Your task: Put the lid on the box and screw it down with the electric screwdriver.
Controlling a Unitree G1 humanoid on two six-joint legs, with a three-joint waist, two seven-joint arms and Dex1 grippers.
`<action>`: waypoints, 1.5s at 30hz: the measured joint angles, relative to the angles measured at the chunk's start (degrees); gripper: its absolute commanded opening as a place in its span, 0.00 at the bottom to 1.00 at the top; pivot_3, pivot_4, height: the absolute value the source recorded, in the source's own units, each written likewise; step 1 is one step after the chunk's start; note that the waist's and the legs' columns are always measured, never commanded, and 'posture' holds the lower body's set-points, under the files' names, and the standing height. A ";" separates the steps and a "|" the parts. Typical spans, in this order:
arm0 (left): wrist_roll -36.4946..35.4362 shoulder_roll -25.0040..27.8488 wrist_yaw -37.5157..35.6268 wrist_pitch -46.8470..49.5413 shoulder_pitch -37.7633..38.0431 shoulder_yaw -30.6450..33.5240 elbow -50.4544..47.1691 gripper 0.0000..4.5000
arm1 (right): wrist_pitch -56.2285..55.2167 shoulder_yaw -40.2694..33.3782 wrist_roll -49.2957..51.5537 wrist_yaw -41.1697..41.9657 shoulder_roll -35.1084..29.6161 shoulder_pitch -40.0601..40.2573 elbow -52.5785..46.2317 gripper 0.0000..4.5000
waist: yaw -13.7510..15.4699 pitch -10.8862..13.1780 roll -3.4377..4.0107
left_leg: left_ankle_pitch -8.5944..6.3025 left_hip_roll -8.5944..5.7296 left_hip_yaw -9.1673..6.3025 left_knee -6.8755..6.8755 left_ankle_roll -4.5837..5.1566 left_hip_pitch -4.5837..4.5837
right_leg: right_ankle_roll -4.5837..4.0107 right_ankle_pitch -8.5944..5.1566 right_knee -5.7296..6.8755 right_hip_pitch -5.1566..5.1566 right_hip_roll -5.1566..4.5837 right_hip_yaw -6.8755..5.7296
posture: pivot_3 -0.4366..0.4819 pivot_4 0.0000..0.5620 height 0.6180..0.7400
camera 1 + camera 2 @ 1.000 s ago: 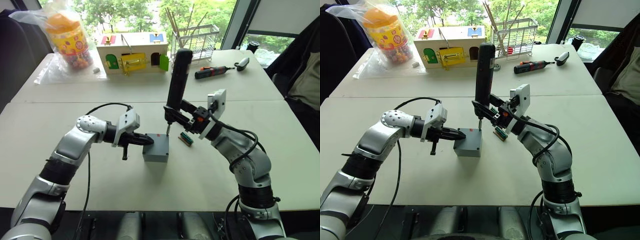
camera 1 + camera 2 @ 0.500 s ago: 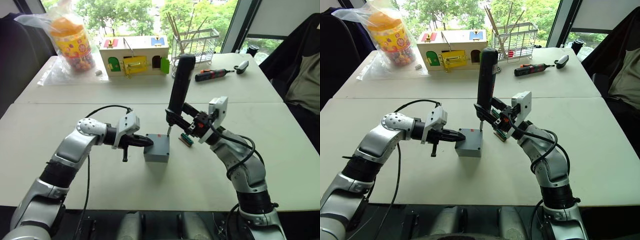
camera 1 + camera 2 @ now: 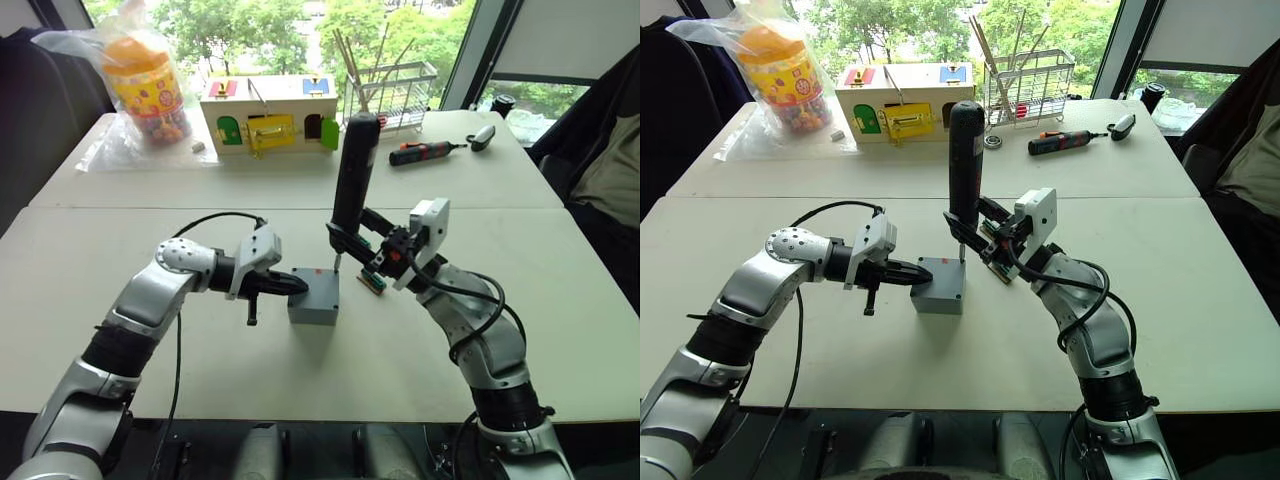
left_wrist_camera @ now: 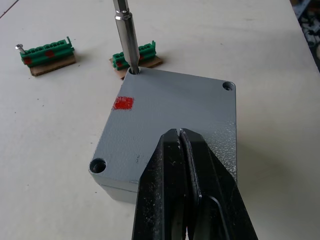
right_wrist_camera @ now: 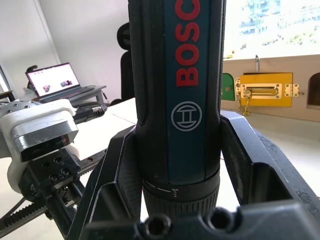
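Lid [image 4: 170, 110] already on box [image 3: 312, 310], mid-table. Left gripper [image 4: 181, 137] fingers closed, pressing lid. Right gripper [image 5: 180, 165] clamping electric screwdriver [image 3: 354, 165], bit in far corner hole. Other visible holes look empty; screwing prob. just begun.

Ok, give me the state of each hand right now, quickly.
Left hand: shut, holding nothing, fingertips resting on the lid.
Right hand: shut on the electric screwdriver, its bit in a corner hole of the lid.
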 measured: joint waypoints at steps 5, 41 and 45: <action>0.34 -0.06 -0.02 0.43 0.47 -0.19 -0.05 0.00 | -0.01 0.01 0.03 -0.10 0.06 0.50 0.40 0.41 | 0.03 -0.01 0.01 | -0.25 0.09 -0.03 -0.20 0.42 0.85 | -0.02 -0.01 -0.64 1.05 0.07 -0.08 | 0.48 0.27 0.97; 0.84 -1.06 0.53 -0.29 2.29 -1.03 -1.63 0.00 | -1.02 -0.49 0.27 -1.30 0.16 3.34 -1.15 0.41 | 0.13 -0.69 0.01 | -0.43 0.19 -0.07 -0.24 0.68 0.82 | -0.12 -0.07 -0.93 1.13 -0.04 -0.08 | 0.48 0.27 0.97; 0.81 -1.28 0.59 -0.62 2.41 -0.99 -1.52 0.00 | 3.29 -1.73 1.95 -2.00 -0.76 1.94 -3.14 0.41 | 0.18 -0.65 0.05 | -0.43 0.18 -0.08 -0.25 0.68 0.74 | -0.13 -0.07 -0.95 1.08 -0.09 -0.08 | 0.48 0.27 0.97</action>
